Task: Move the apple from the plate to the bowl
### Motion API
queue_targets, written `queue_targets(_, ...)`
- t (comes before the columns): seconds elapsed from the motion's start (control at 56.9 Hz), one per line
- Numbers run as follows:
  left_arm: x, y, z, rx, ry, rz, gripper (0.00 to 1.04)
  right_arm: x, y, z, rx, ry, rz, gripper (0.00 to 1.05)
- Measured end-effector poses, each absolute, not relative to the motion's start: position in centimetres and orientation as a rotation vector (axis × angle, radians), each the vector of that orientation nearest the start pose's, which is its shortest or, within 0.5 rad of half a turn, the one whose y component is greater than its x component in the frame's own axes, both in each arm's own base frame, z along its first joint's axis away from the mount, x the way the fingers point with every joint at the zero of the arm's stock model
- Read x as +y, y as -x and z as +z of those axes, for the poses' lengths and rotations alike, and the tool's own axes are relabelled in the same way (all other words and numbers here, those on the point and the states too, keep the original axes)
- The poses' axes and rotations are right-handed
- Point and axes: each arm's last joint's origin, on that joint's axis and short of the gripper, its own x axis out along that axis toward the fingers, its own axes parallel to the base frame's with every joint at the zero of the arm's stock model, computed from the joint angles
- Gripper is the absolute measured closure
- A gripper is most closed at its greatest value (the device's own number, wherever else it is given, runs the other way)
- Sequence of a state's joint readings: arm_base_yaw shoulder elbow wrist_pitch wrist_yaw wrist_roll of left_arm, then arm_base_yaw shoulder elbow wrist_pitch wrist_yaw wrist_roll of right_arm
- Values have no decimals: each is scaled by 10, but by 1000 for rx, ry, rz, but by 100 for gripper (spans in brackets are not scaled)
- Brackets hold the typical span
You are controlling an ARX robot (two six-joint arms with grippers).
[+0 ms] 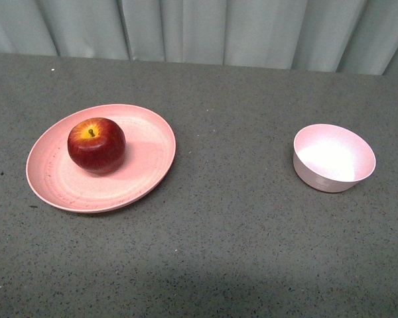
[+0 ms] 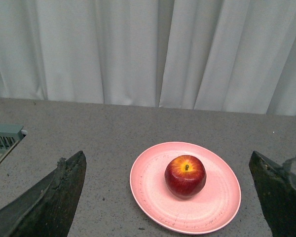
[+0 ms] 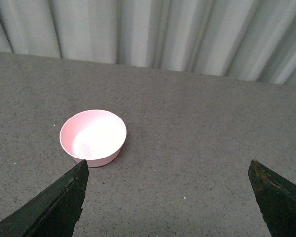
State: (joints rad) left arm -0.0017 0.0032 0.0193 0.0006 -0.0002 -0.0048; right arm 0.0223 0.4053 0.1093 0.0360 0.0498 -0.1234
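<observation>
The dark-red apple (image 1: 96,145) sits upright, stem up, near the middle of the salmon-pink plate (image 1: 142,162) at the table's left. The small pale pink bowl (image 1: 333,158) stands empty at the right. Neither arm shows in the front view. In the left wrist view my left gripper (image 2: 167,170) is open and empty, held back from the plate (image 2: 212,202), with the apple (image 2: 185,176) between the lines of its two dark fingers (image 2: 59,197). In the right wrist view my right gripper (image 3: 167,173) is open and empty over bare table; the bowl (image 3: 92,137) lies just beyond one finger (image 3: 64,197).
The grey speckled table (image 1: 239,232) runs back to a pale pleated curtain (image 1: 205,30). A grey-green slatted thing (image 2: 4,138) lies at the table's edge in the left wrist view.
</observation>
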Motion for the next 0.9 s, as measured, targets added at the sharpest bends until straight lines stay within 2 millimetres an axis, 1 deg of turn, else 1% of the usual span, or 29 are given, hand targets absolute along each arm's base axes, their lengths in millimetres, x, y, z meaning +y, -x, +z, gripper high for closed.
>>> queue_targets(0.053,0,-97,170,-17,5,-2,7,3,-143,177,293,144,34,9)
queue_targets(0.088,0,-97,170,-17,5,-1,7,5,-156,179,316,155,58,9)
queue_targets(0.141,0,-97,170,-17,5,-1,7,10,-180,181,370,162,98,9)
queue_targets(0.158,0,-97,170,-17,5,-2,7,13,-190,179,407,170,122,9)
queue_targets(0.246,0,-97,170,-17,5,-2,7,27,-229,168,526,194,227,9)
queue_targets(0.316,0,-97,170,-17,5,-2,7,37,-253,159,586,230,268,9)
queue_targets(0.352,0,-97,170,-17,5,-1,7,41,-261,155,608,238,282,9)
queue_targets(0.457,0,-97,170,-17,5,-1,7,54,-281,143,691,279,336,9)
queue_targets(0.615,0,-97,170,-17,5,-2,7,70,-303,123,805,319,401,9)
queue_targets(0.896,0,-97,170,-17,5,-2,7,85,-333,90,944,381,407,9)
